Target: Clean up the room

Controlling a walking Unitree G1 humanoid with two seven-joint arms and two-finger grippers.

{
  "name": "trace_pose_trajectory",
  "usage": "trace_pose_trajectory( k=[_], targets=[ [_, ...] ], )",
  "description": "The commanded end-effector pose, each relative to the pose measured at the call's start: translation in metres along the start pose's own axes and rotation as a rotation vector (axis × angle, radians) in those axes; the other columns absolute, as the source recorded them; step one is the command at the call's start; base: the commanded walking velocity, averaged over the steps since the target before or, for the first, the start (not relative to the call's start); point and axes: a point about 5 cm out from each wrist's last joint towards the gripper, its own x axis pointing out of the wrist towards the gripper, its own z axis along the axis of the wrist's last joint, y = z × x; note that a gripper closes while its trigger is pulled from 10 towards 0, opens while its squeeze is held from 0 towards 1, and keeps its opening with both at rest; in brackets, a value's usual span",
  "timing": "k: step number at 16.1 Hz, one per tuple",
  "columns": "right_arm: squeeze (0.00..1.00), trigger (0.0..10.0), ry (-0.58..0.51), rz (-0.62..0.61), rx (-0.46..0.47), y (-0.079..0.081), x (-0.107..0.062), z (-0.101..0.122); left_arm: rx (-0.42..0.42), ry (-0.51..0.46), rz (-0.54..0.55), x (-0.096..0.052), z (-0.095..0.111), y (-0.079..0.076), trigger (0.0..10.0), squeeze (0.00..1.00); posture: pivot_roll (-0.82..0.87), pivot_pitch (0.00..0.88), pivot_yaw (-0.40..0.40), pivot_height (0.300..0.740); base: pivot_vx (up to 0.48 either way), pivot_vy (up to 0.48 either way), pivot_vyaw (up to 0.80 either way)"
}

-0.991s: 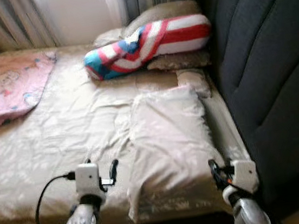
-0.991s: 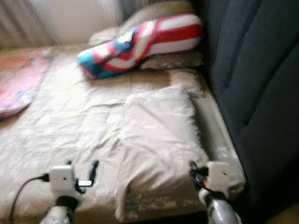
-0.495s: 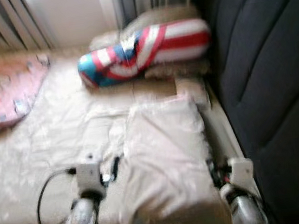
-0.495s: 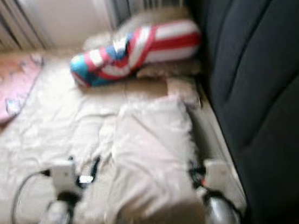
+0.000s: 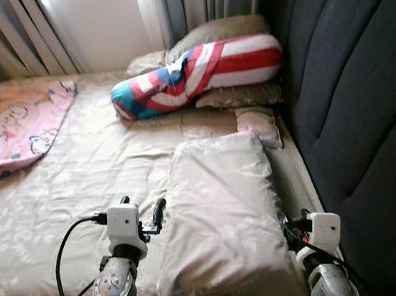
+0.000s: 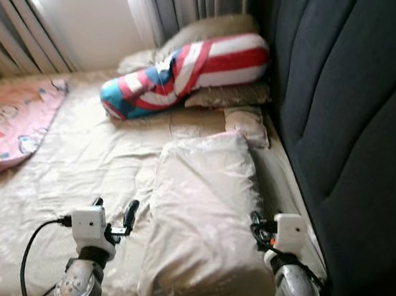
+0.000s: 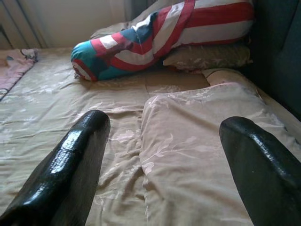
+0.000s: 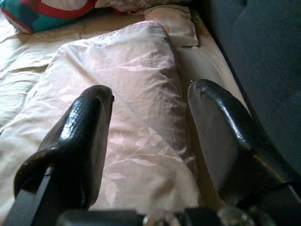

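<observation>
Our left hand [image 5: 142,214] hovers with fingers spread beside the beige pillow [image 5: 224,210] lying on the bed [image 5: 79,177] by the headboard [image 5: 348,79]. Our right hand [image 8: 150,136], also spread, risks snagging the sheet or pinching only loose pillowcase fabric.

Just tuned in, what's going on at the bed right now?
The robot stands at the edge of a bed, arms out on either side of a large beige pillow lying by the dark headboard. The left gripper hovers open at the pillow's left edge; the right gripper is open over its right side. Neither holds anything. Beyond lie a small beige cushion, a striped red, white and blue bolster on more pillows, and a pink blanket far left.
</observation>
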Motion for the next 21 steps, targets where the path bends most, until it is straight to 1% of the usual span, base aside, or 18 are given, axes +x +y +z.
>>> trace_pose_trajectory(
  k=[1, 6, 14, 21],
  targets=[
    [0.00, 10.0, -0.005, -0.008, 0.008, -0.0010, -0.0008, 0.0002, -0.012, 0.005, 0.006, -0.0018, -0.0009, 0.0031, 10.0, 0.00, -0.01, 0.011, -0.006, 0.740, 0.000, 0.000, 0.00],
    [0.00, 10.0, -0.004, -0.013, 0.007, -0.0017, -0.0007, 0.0007, -0.013, 0.004, 0.017, -0.0033, -0.0005, 0.0039, 10.0, 0.00, -0.01, 0.028, -0.010, 0.740, 0.000, 0.000, 0.00],
    [0.00, 10.0, 0.003, -0.013, 0.005, -0.0021, -0.0006, 0.0000, -0.011, -0.005, 0.025, -0.0036, 0.0022, 0.0047, 10.0, 0.00, -0.01, 0.029, -0.013, 0.740, 0.000, 0.000, 0.00],
    [0.00, 10.0, 0.004, -0.013, 0.005, -0.0024, -0.0002, 0.0002, -0.010, -0.013, 0.023, -0.0035, 0.0050, 0.0039, 10.0, 0.00, -0.01, 0.029, -0.017, 0.740, 0.253, 0.000, 0.00]
  ],
)
